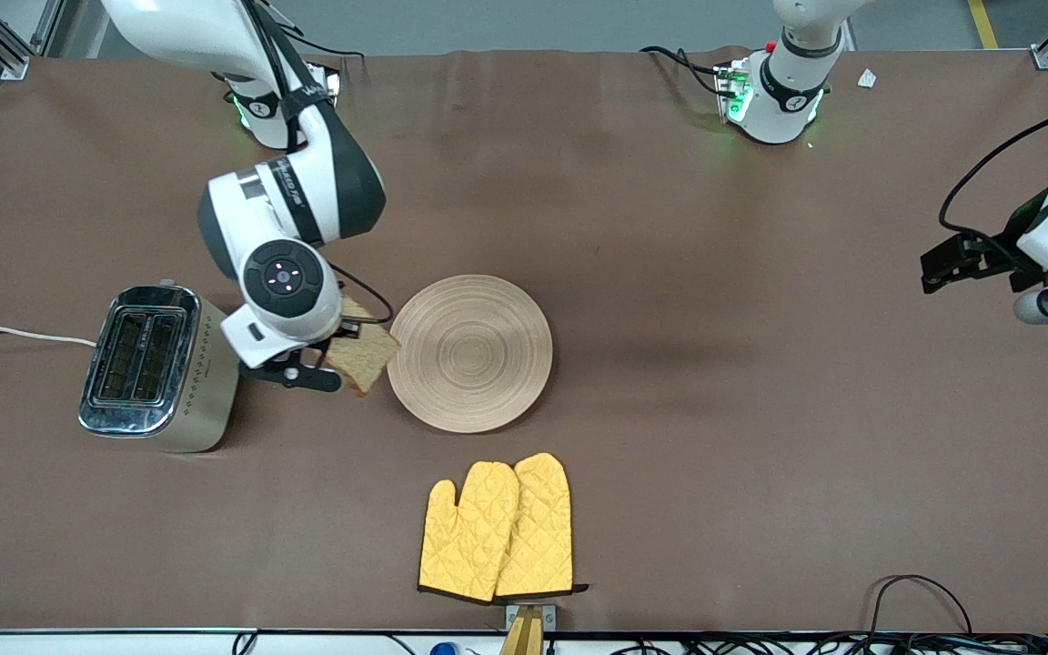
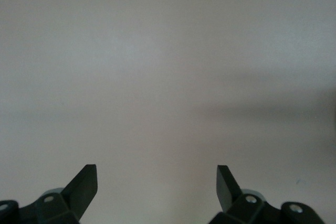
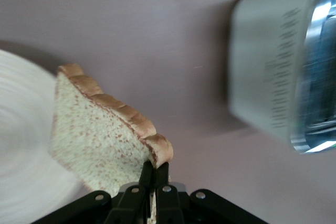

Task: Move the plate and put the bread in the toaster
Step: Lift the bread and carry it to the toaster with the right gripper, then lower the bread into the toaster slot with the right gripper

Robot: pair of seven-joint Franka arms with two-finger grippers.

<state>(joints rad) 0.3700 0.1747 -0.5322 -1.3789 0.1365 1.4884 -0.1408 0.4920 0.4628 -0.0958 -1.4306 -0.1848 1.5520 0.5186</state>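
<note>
One slice of bread (image 1: 363,356) is hanging in the right hand (image 1: 335,362), pinched by its crust edge between the clenched fingers (image 3: 145,178), over the bench (image 1: 670,364) between the toaster (image 1: 158,367) and the plate (image 1: 470,353). In the right wrist view the slice (image 3: 100,140) is standing out from the fingertips with only a narrow strip of crust caught. It is looking light, soft and crumbly, so a hard squeeze would probably be tearing it, while a loose pinch at one corner would likely be letting it swing or droop. Gripping along the firmer crust seems the safer hold, with the slice kept upright and edge-on for a slot. The toaster is sitting toward the right arm's end of the bench, both slots empty. The plate is lying flat and bare beside the slice. The left hand (image 2: 157,182) is waiting released over bare bench at the left arm's end.
</note>
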